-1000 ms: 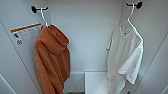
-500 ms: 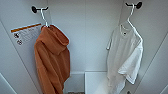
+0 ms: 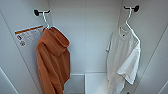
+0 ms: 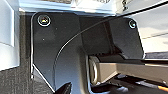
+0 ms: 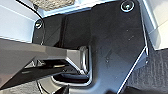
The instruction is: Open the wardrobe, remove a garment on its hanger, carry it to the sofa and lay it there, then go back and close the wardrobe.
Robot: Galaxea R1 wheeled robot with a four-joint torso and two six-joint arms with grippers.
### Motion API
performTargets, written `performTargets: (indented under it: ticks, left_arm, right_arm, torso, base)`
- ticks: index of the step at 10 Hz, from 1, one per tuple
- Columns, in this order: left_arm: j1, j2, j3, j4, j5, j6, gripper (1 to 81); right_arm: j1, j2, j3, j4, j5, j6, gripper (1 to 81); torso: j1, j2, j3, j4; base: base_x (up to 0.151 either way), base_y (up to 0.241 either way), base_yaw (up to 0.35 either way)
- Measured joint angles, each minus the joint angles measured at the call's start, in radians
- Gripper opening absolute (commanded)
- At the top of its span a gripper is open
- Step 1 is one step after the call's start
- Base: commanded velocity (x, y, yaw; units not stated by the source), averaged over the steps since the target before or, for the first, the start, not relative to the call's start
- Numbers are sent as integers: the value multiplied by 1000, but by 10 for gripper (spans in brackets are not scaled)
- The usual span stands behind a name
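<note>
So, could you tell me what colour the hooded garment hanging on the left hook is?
Rust orange; the hooded garment shows best in the head view.

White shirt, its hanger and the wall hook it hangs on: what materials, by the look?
Shirt: thin, light woven or knit cloth, matte; it drapes in soft folds. Hanger: slim white rod, likely plastic or coated wire; cannot tell which. Hook: dark, round-ended peg, probably metal or hard plastic.

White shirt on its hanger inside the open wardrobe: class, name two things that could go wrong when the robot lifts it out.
1. The hanger hooks over a short black peg; pulling straight outward might snag it rather than lift it clear.
2. The white shirt hangs loose and thin, so it may slip off the hanger if tilted.
</note>
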Motion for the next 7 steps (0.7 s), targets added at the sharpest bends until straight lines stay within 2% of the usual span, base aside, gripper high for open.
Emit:
performTargets:
  ticks: [3, 4, 7]
  left_arm:
    - [-37, -34, 27, 0, 8, 0, 811]
    - [-50, -60, 52, 0, 13, 0, 811]
    - [-118, -116, 207, 1, 58, -1, 811]
  right_arm:
    - [0, 3, -1, 0, 7, 0, 811]
    - [1, 3, 0, 0, 8, 1, 811]
    - [0, 3, 0, -1, 9, 1, 811]
  torso:
    - [-1, 0, 5, 0]
    - [-1, 0, 5, -7]
    - [-1, 0, 5, -69]
  base:
    - [0, 0, 0]
    - [0, 0, 0]
    - [0, 0, 0]
